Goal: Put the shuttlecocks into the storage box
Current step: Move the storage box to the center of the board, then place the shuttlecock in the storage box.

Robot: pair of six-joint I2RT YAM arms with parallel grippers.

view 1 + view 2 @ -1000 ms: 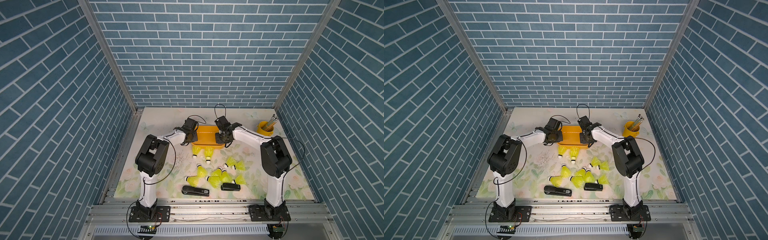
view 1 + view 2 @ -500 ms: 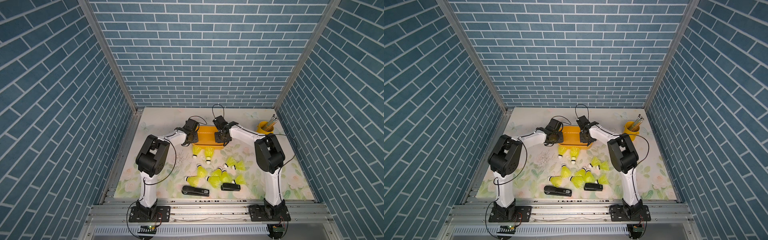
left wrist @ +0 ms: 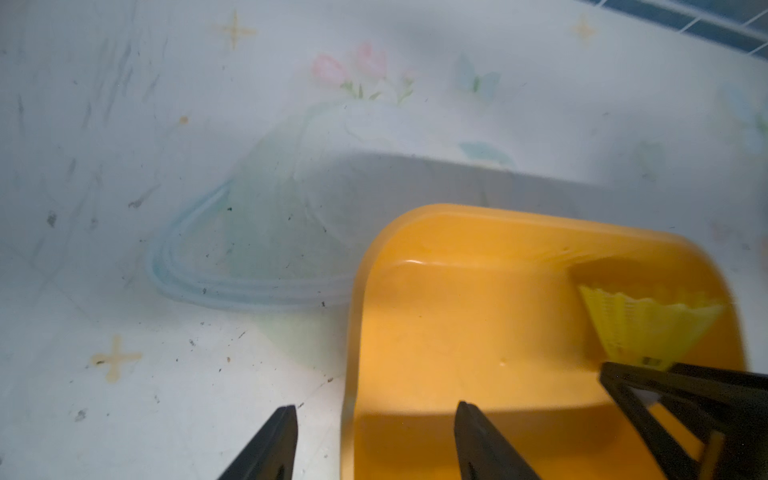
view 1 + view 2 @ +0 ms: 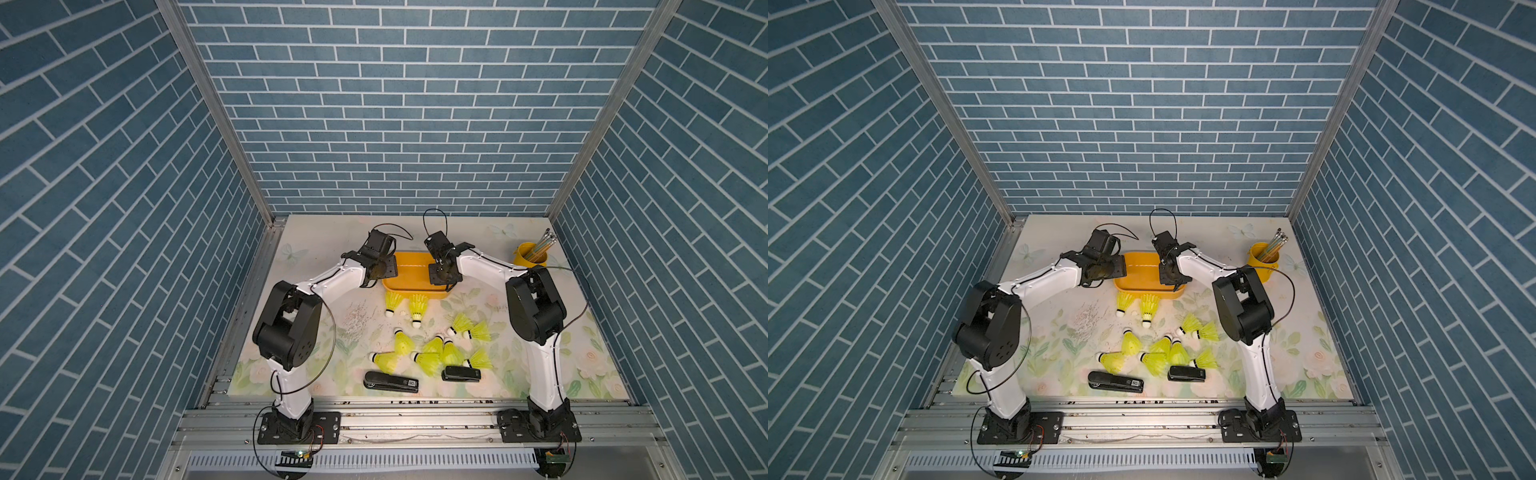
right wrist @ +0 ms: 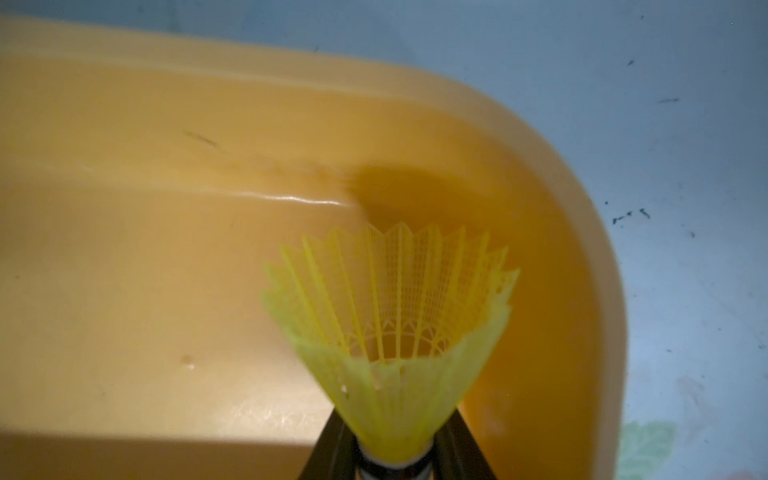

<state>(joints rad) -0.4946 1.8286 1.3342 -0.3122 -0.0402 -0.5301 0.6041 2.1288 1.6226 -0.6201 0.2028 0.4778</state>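
Placing step: right fingers (image 5: 328,453) clamp neon yellow-green plastic shuttlecock (image 5: 395,332) over shallow orange plastic storage box (image 5: 166,249) — release next; left fingers (image 3: 270,457) half-open, empty.

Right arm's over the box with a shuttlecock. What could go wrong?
1. The right gripper holds its shuttlecock near the end wall of the storage box; released there, it might bounce out.
2. The open left gripper straddles the opposite end wall; moving sideways could drag the box into two shuttlecocks beside it.
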